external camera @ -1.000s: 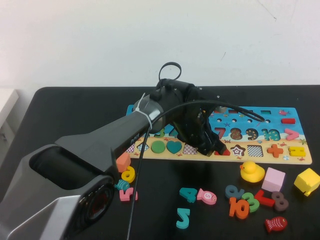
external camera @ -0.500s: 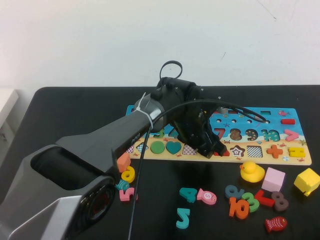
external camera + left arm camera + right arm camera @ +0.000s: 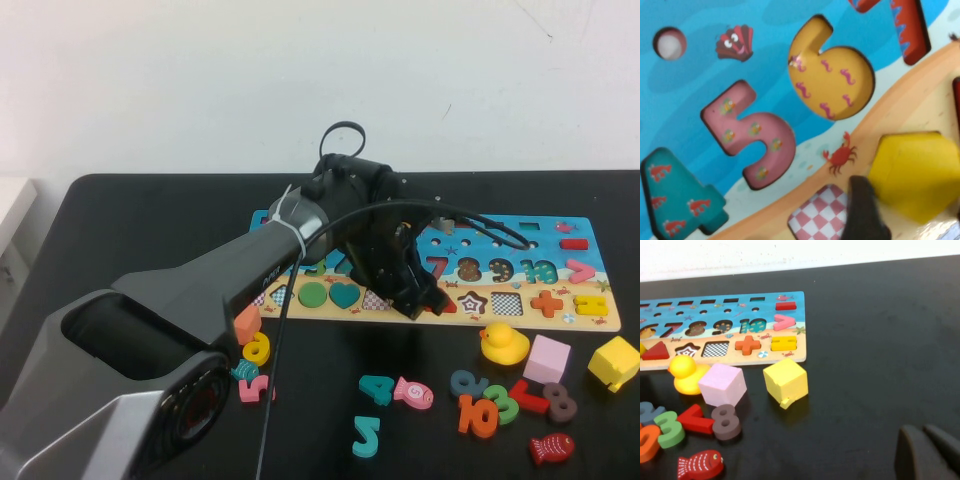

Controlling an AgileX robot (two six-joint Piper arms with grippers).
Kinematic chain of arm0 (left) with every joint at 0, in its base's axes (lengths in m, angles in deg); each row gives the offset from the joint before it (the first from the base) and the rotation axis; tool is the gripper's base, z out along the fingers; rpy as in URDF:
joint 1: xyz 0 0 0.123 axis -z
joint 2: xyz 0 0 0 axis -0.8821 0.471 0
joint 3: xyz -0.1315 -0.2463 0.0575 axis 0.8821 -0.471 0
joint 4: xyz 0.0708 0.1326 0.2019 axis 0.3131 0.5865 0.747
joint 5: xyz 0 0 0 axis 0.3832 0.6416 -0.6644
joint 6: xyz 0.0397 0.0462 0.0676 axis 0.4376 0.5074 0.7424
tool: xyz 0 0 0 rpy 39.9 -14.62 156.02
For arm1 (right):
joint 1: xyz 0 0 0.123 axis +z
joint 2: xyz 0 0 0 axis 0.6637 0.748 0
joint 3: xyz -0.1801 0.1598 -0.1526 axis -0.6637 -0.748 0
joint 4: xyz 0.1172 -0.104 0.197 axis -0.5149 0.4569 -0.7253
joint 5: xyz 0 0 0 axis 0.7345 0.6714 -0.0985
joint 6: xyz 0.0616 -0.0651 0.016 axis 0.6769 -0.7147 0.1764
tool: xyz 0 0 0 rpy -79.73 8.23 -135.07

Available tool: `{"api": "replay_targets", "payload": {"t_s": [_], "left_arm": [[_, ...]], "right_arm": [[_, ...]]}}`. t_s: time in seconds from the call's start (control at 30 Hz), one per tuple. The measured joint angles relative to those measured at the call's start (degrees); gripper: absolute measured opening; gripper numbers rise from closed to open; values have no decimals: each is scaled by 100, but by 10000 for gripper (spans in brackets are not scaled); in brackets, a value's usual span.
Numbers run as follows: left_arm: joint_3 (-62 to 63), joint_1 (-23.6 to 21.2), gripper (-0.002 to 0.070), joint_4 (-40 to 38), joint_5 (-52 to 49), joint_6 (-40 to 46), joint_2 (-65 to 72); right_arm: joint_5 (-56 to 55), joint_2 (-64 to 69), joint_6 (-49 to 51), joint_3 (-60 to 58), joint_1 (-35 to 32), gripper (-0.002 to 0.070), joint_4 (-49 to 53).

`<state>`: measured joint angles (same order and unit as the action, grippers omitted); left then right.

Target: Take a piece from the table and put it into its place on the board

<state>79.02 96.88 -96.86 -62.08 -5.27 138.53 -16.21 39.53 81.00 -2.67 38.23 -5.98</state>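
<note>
Left gripper (image 3: 418, 296) low over board (image 3: 560, 262), fingers spread beside yellow piece (image 3: 915, 175); right gripper (image 3: 930, 452) over tabletop (image 3: 880, 340), fingers pressed together.

Matt black table (image 3: 150, 215) — painted wooden board (image 3: 520, 250)

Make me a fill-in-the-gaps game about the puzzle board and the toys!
The left gripper hovers over the ____ pentagon on the board.
The duck sits beside a ____ cube.
The fish lying on the table is ____.
The right gripper is parked over the table with fingers ____.

Missing words: yellow, pink, red, shut
</note>
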Motion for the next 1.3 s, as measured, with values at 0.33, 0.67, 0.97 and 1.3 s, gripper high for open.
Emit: {"api": "replay_targets", "payload": {"t_s": [0.33, 0.67, 0.97, 1.3], "left_arm": [[43, 0, 489, 73, 5, 44, 10], [1103, 0, 480, 83, -528, 44, 33], [2621, 0, 248, 479, -1716, 44, -5], [2812, 0, 6, 1120, -1843, 57, -1577]], "right_arm": [[0, 0, 0, 0, 0, 19, 0], [0, 0, 0, 0, 0, 19, 0], [0, 0, 0, 0, 0, 19, 0], [0, 0, 0, 0, 0, 19, 0]]}}
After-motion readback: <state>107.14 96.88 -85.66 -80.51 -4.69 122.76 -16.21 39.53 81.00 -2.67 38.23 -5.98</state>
